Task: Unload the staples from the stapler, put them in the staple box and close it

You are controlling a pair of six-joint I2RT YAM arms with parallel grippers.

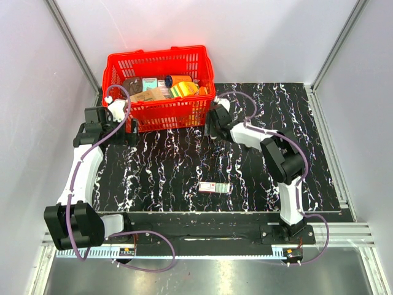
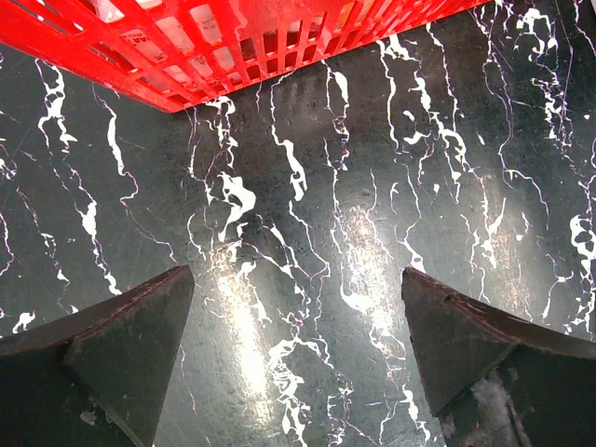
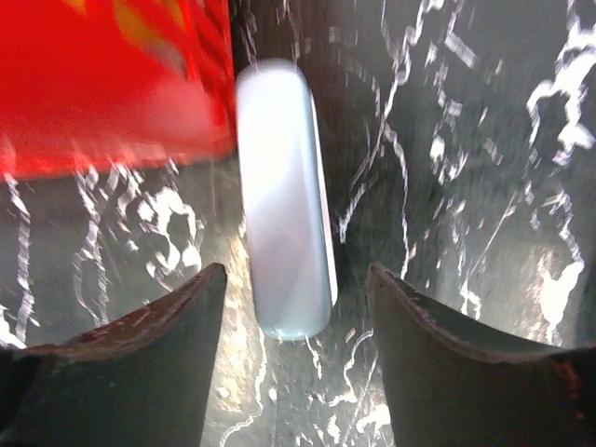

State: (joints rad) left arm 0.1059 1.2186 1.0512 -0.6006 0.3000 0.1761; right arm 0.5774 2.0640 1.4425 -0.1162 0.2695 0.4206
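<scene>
No slim black stapler shows in any view. A rounded pale blue-and-white oblong (image 3: 284,196) lies on the black marbled table just beyond my right gripper's (image 3: 296,268) open fingertips, its near end between them, untouched. In the top view my right gripper (image 1: 215,120) sits at the red basket's right front corner and covers the oblong. My left gripper (image 2: 296,271) is open and empty above bare table, near the basket's left front corner (image 1: 128,128).
A red plastic basket (image 1: 159,58) with several packaged items stands at the back; it also shows in the left wrist view (image 2: 186,47) and the right wrist view (image 3: 93,84). A small red-green-white box (image 1: 214,187) lies near the table's front middle.
</scene>
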